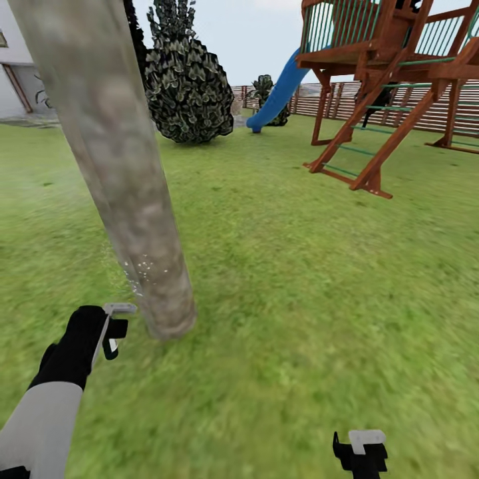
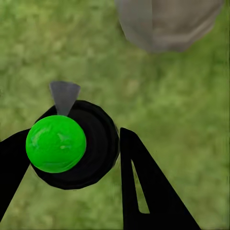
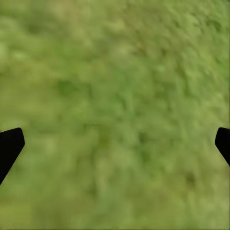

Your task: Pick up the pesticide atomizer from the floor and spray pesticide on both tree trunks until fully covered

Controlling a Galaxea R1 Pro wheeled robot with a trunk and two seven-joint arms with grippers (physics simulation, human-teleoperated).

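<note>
green-capped pesticide atomizer [image 2: 67, 146] sits gripped in the left end effector [image 2: 72, 158], nozzle facing the tree trunk [image 1: 126, 199] base; spraying seems underway. next likely sweeps upward. right end effector [image 3: 115, 143] hangs open, empty.

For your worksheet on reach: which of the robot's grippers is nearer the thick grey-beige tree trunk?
Left. The left gripper holds the atomizer beside the tree trunk base; the right gripper hangs open over grass, well off to the other side.
</note>
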